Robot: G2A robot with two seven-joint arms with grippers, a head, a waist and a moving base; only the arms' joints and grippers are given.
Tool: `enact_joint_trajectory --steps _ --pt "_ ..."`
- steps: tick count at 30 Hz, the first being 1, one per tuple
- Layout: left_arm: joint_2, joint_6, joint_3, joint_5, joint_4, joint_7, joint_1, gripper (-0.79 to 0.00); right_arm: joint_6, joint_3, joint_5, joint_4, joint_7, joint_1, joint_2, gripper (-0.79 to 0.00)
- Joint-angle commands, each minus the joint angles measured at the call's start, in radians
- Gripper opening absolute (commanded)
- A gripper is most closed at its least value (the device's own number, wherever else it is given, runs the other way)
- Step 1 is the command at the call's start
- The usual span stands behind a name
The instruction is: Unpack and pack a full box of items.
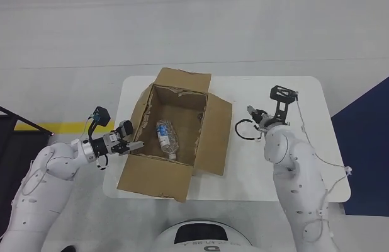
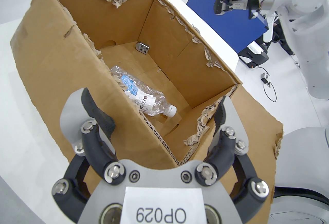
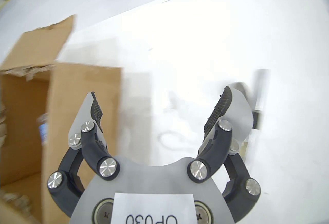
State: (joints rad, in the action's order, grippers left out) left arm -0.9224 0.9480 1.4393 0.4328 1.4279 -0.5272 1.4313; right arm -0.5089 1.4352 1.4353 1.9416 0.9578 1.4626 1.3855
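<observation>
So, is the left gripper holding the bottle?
No, the bottle lies on the box floor; the left gripper is open and empty.

Both arms wear glossy, rounded white shells, the left arm [image 1: 46,173] and the right arm [image 1: 295,167] alike, going black at the wrists. A thin white cable [image 1: 333,165] runs along the right forearm. The left wrist carries a black camera mount [image 1: 99,115] with a teal top. The jaws are grey plates on black links, with silver round-headed screws, black ribbed pads and a white printed label.
</observation>
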Motion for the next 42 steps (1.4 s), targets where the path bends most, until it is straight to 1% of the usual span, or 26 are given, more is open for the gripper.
enact_joint_trajectory --steps 1,3,5,7,8,10,11,12,13,14,15,16,20,22,25,29,31,32,37,39,42 --pt "0.000 0.000 0.000 0.000 0.000 0.000 0.000 0.000 -0.032 0.019 0.151 -0.030 0.068 -0.005 -0.005 0.000" --pt "0.000 0.000 0.000 0.000 0.000 0.000 0.000 0.000 -0.043 0.004 0.238 -0.095 0.127 -0.041 -0.004 0.000" --pt "0.000 0.000 0.000 0.000 0.000 0.000 0.000 0.000 -0.028 -0.010 0.263 -0.152 0.175 -0.083 -0.001 0.000" --pt "0.000 0.000 0.000 0.000 0.000 0.000 0.000 0.000 -0.017 -0.018 0.278 -0.209 0.202 -0.122 0.002 -0.018" --pt "0.000 0.000 0.000 0.000 0.000 0.000 0.000 0.000 -0.011 -0.023 0.277 -0.235 0.211 -0.138 0.004 -0.077" --pt "0.000 0.000 0.000 0.000 0.000 0.000 0.000 0.000 -0.002 -0.027 0.273 -0.287 0.223 -0.168 0.008 -0.142" --pt "0.000 0.000 0.000 0.000 0.000 0.000 0.000 0.000 0.002 -0.029 0.270 -0.315 0.226 -0.182 0.009 -0.194" --pt "0.000 0.000 0.000 0.000 0.000 0.000 0.000 0.000 0.005 -0.028 0.264 -0.347 0.230 -0.198 0.011 -0.222" --pt "0.000 0.000 0.000 0.000 0.000 0.000 0.000 0.000 0.009 -0.030 0.263 -0.381 0.233 -0.214 0.012 -0.292" --pt "0.000 0.000 0.000 0.000 0.000 0.000 0.000 0.000 0.012 -0.030 0.260 -0.412 0.233 -0.231 0.014 -0.317" --pt "0.000 0.000 0.000 0.000 0.000 0.000 0.000 0.000 0.014 -0.030 0.253 -0.442 0.232 -0.247 0.016 -0.323" --pt "0.000 0.000 0.000 0.000 0.000 0.000 0.000 0.000 0.015 -0.031 0.250 -0.469 0.232 -0.261 0.017 -0.394" --pt "0.000 0.000 0.000 0.000 0.000 0.000 0.000 0.000 0.005 -0.034 0.245 -0.570 0.220 -0.312 0.024 -0.431" --pt "0.000 0.000 0.000 0.000 0.000 0.000 0.000 0.000 0.009 -0.036 0.232 -0.609 0.219 -0.334 0.027 -0.434" --pt "0.000 0.000 0.000 0.000 0.000 0.000 0.000 0.000 0.005 -0.039 0.235 -0.671 0.216 -0.365 0.031 -0.459" --pt "0.000 0.000 0.000 0.000 0.000 0.000 0.000 0.000 -0.003 -0.044 0.236 -0.737 0.205 -0.396 0.037 -0.533" --pt "0.000 0.000 0.000 0.000 0.000 0.000 0.000 0.000 -0.008 -0.046 0.235 -0.757 0.200 -0.407 0.039 -0.677" --pt "0.000 0.000 0.000 0.000 0.000 0.000 0.000 0.000 -0.011 -0.045 0.232 -0.762 0.199 -0.409 0.040 -0.779" --pt "0.000 0.000 0.000 0.000 0.000 0.000 0.000 0.000 -0.032 -0.038 0.219 -0.741 0.192 -0.399 0.045 -0.785" --pt "0.000 0.000 0.000 0.000 0.000 0.000 0.000 0.000 -0.037 -0.031 0.199 -0.704 0.182 -0.382 0.047 -0.785" --pt "0.000 0.000 0.000 0.000 0.000 0.000 0.000 0.000 -0.039 -0.012 0.144 -0.611 0.157 -0.340 0.049 -0.785"
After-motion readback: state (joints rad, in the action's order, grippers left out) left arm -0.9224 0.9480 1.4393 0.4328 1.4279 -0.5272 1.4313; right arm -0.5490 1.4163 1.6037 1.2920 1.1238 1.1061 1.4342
